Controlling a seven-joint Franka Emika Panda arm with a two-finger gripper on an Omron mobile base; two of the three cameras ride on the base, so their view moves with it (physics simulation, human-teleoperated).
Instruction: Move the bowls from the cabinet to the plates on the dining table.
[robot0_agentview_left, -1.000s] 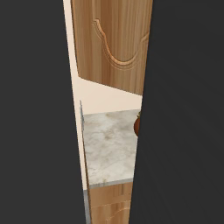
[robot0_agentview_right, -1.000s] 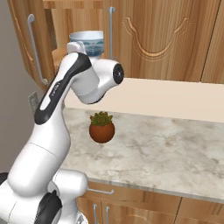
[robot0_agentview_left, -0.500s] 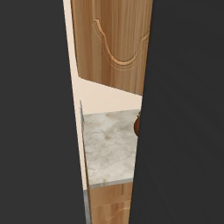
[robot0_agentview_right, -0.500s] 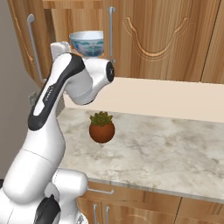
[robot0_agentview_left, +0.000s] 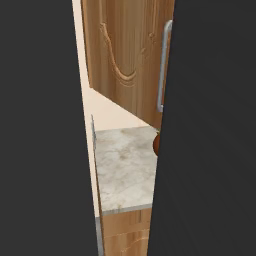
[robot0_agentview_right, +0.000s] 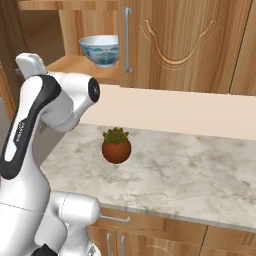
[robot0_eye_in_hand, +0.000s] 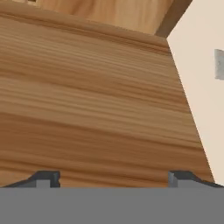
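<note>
Kitchen wall cabinet (robot0_agentview_right: 180, 45), door open at upper left of the right base view.
Patterned bowl (robot0_agentview_right: 101, 50) sits on the shelf (robot0_agentview_right: 85, 65), above and right of the arm. Gripper (robot0_eye_in_hand: 113, 177), fingers spread and empty, faces wood at close range; bowl direction from it cannot be told.
</note>
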